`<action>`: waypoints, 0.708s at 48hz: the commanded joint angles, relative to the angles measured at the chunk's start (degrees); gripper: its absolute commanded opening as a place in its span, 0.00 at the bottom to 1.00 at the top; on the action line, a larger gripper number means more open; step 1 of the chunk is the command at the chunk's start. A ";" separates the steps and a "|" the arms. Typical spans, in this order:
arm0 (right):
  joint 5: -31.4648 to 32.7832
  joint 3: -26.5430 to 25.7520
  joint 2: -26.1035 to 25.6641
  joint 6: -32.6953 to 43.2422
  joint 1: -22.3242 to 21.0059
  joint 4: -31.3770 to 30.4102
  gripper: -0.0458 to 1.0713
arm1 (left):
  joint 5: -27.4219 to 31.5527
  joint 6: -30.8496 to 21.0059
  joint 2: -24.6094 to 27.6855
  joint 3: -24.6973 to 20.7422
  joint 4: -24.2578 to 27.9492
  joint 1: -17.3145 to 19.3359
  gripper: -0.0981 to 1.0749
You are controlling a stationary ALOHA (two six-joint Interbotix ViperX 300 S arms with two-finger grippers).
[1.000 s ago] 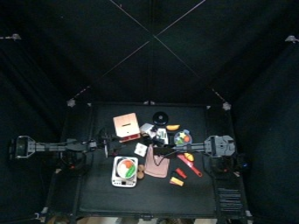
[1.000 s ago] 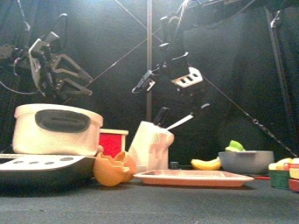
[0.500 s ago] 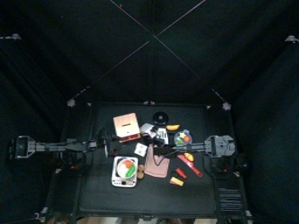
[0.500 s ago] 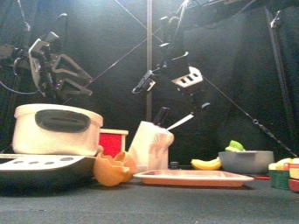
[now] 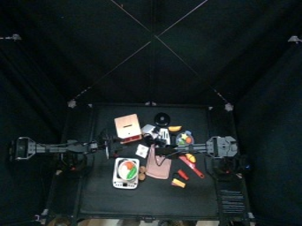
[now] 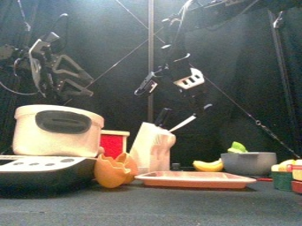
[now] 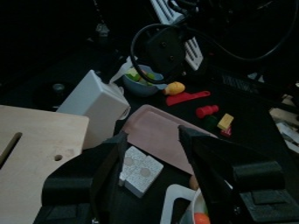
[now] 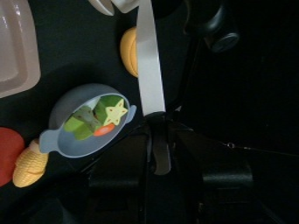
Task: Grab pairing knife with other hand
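In the front view, the left gripper is hanging high above the white rice cooker, well to the left of the white knife block, with its jaws spread wide and gripping nothing. The left wrist view is showing the same wide gap, with only table things behind it. The rice cooker is sitting left of the knife block, with a red box between them and an orange piece just in front of the block. A pink tray is lying to the right of the block, then a banana and a grey bowl further right.

The right gripper is holding the paring knife up in the air, above and a little to the right of the knife block. Its jaws are standing half closed, pinching the knife near the handle end, while the pale blade is pointing away from the wrist, past the grey bowl holding green and orange pieces. In the front view the right gripper is hanging above the block.
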 commanded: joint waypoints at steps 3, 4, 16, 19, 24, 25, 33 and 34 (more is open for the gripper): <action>0.18 -1.49 -2.29 -0.18 -0.44 -0.18 0.56 | -0.35 0.18 0.09 -0.53 0.18 0.18 0.83; 0.09 -1.49 -2.29 -0.18 -0.44 -0.18 0.56 | -0.35 0.18 0.09 -0.53 0.09 0.18 0.83; 0.18 -2.90 -1.76 -1.32 -0.09 0.88 0.56 | -0.35 0.18 0.09 -0.44 0.09 0.18 0.83; 0.18 -3.52 -1.23 -1.93 -0.09 1.85 0.56 | -0.35 0.18 0.09 -0.44 0.18 0.18 0.83; 0.26 -4.13 -0.44 -2.29 -0.44 2.46 0.56 | -0.35 0.18 0.09 -0.44 0.09 0.18 0.83; 0.35 -4.22 -0.26 -2.29 -0.44 2.37 0.56 | -0.35 0.18 0.09 -0.44 0.09 0.18 0.83; 0.44 -5.01 -0.09 -2.46 -0.79 2.11 0.56 | -0.35 0.18 0.09 -0.26 0.09 0.18 0.83; 0.44 -5.19 -0.09 -2.46 -0.88 2.02 0.56 | -0.35 0.18 0.09 -0.26 0.09 0.18 0.83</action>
